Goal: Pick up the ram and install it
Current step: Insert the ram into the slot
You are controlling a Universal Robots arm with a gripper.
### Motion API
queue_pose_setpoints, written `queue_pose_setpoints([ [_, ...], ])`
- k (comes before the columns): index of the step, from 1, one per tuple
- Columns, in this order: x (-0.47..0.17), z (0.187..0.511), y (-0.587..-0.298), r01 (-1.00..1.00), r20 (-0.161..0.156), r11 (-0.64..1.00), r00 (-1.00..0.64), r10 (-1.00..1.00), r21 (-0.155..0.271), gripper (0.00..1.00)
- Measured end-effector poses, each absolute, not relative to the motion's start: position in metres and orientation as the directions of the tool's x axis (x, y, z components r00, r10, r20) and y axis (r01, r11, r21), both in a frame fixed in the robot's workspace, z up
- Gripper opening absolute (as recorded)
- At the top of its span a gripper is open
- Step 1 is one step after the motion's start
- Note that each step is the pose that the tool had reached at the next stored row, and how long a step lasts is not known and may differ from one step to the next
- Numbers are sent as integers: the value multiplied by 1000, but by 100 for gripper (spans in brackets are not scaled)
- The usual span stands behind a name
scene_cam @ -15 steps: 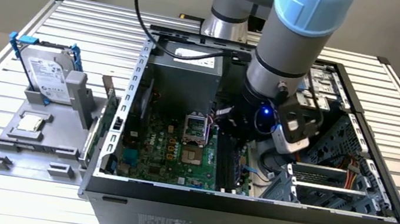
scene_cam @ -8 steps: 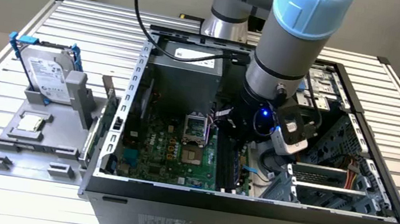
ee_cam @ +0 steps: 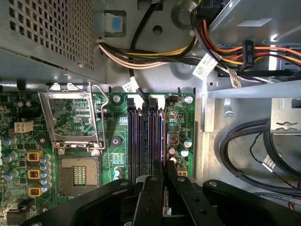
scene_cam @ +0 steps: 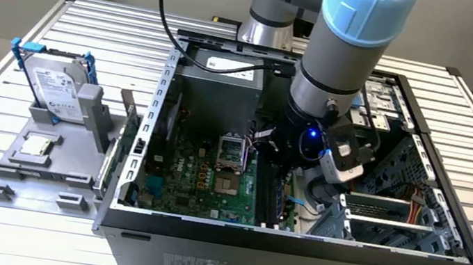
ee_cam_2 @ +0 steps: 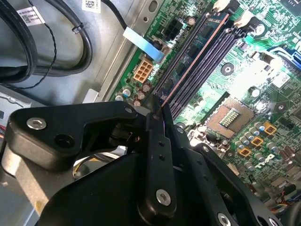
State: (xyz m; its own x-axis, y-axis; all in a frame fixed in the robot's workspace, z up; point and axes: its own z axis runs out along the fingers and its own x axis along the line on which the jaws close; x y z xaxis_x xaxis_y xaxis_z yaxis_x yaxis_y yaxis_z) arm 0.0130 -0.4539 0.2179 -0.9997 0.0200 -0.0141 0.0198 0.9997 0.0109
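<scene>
I've got the gripper (ee_cam_2: 160,106) down inside the open computer case (scene_cam: 295,243), right over the memory slots (ee_cam: 136,141). The two black fingers (ee_cam: 154,188) are pinched almost together. In the second wrist view a thin edge runs out from between the tips, which I take to be the ram (ee_cam_2: 190,63), so I'd call the gripper clamped on it.

Key relation: the ram's long axis lines up with the slots and extends straight away from the fingertips toward the white latches (ee_cam_2: 221,5) at the far end. It sits at the slot nearest the bare metal case wall, on the side away from the processor socket (ee_cam: 77,176). I can't tell whether it is fully seated or just resting on the slot, because the fingers hide the near end.

Materials:
- **Ram:** a thin, flat, rigid board seen edge-on, dark with a reddish line along it.
- **Slots:** long, narrow black plastic channels, parallel and just beside each other.
- **Motherboard (ee_cam: 176,117):** green and crowded with small round capacitors.
- **Socket:** an empty square with a shiny hinged metal frame.
- **Fingers:** matte black metal links with silver screws.
- **Cables (ee_cam: 155,56):** bundled beyond the slot ends, clear of the gripper.

In the exterior view, a hard drive (scene_cam: 60,88) stands on a grey stand outside the case, well apart from the work.
</scene>
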Motion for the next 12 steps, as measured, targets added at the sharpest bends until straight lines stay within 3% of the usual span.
queue_pose_setpoints([
  [12, 11, 221, -454, 20, -14, 1000, -1000, 20, 10, 0],
])
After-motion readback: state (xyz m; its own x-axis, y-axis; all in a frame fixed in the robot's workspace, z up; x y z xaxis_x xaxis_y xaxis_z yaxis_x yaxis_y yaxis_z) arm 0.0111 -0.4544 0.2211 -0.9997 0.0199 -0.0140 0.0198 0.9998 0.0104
